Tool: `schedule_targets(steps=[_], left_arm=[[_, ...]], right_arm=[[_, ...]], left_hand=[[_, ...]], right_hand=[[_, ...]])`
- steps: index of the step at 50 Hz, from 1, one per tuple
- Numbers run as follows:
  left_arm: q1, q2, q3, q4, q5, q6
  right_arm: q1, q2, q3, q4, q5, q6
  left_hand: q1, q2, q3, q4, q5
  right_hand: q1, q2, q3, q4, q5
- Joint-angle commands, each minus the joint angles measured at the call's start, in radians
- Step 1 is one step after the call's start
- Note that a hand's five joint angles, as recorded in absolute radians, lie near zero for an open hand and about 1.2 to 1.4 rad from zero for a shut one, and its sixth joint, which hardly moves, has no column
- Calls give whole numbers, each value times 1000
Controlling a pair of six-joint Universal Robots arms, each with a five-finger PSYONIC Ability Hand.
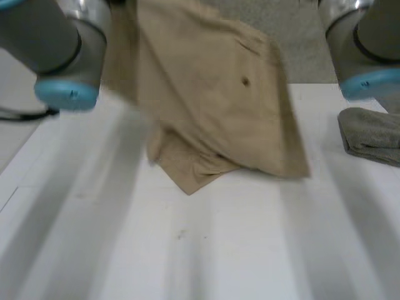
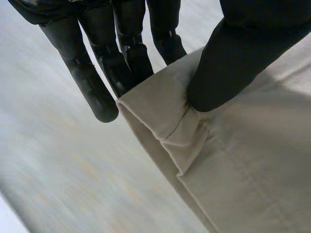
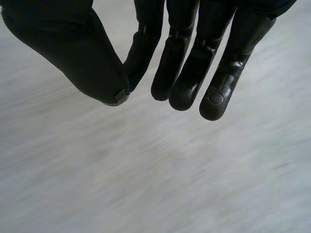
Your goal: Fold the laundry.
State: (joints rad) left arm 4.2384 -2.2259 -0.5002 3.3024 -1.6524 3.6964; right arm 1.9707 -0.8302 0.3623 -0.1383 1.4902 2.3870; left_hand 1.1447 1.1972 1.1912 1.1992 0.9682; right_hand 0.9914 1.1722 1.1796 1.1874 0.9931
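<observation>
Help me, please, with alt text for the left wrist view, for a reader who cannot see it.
The left robot hand pinches the stitched, folded edge of a beige garment, its thumb pressing on the near face and its fingers behind the cloth. The garment hangs away from the hand, with a pale surface behind it.

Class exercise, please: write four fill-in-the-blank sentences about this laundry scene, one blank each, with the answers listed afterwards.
1. The left hand pinches the tan garment between its fingers and its ____.
2. The right hand holds ____.
3. The garment's lower end rests on the white ____.
4. The second cloth, lying apart from the garment, is ____ in colour.

Answers: thumb; nothing; table; grey.
</observation>
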Motion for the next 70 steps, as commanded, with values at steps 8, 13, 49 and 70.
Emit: schedule_targets(steps=[8,13,49,70], left_arm=[[8,11,60,-186,-119,-154],[23,-1,20,-279,-122,-228],[-32,782,-1238,-118,75,-224],[-230,856,-1601,-116,74,-220]], right_arm=[[23,-81,204,-63,2,89],[36,-90,290,35,8,110],[28,-198,597,424,-271,69],[210,8,463,371,-344,-68]], left_hand=[[252,199,205,197,254],[252,199,205,197,254],[252,199,205,197,254],[252,199,205,197,254]], right_hand=[[405,224,217,209,229],[405,224,217,209,229],[-817,-998,-1005,-1013,-993],[-817,-998,-1005,-1013,-993]])
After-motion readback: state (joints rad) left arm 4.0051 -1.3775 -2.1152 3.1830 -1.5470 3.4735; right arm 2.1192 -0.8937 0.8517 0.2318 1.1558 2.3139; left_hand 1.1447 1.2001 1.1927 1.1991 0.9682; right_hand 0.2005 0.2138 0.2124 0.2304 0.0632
